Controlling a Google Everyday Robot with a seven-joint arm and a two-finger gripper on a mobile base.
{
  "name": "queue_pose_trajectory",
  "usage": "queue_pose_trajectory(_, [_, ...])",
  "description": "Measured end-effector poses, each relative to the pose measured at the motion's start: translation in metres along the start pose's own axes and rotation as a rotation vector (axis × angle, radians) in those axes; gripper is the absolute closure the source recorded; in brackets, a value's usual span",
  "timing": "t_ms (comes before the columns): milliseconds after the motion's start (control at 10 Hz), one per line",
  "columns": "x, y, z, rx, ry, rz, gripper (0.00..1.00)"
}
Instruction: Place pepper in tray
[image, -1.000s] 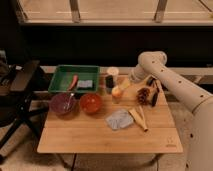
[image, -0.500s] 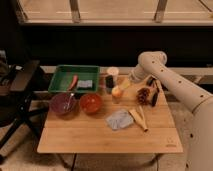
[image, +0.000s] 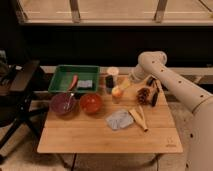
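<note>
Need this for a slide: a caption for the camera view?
Open pincer held high, the pepper on the wooden table; the green tray sits apart.

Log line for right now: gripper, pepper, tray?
gripper: open, raised well above table | pepper: on table, right of tray | tray: no pepper inside

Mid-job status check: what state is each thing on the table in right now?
Gripper: open, raised well above the table.
Pepper: on the table, outside the tray.
Tray: upright, holding a red stick and a blue pad.
Purple bowl: upright.
Red bowl: upright.
Cup: upright.
Cloth: crumpled on the table.
</note>
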Motion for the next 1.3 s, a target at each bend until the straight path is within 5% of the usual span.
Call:
queue_pose_trajectory(700, [-0.001,0.000,-0.001,0.002,-0.003,0.000,0.20])
queue_pose_trajectory(1100, [-0.042,0.024,-0.019,0.001,-0.107,0.047,0.20])
queue_pose_trajectory(1300, [-0.060,0.044,-0.024,-0.022,-0.206,0.159,0.20])
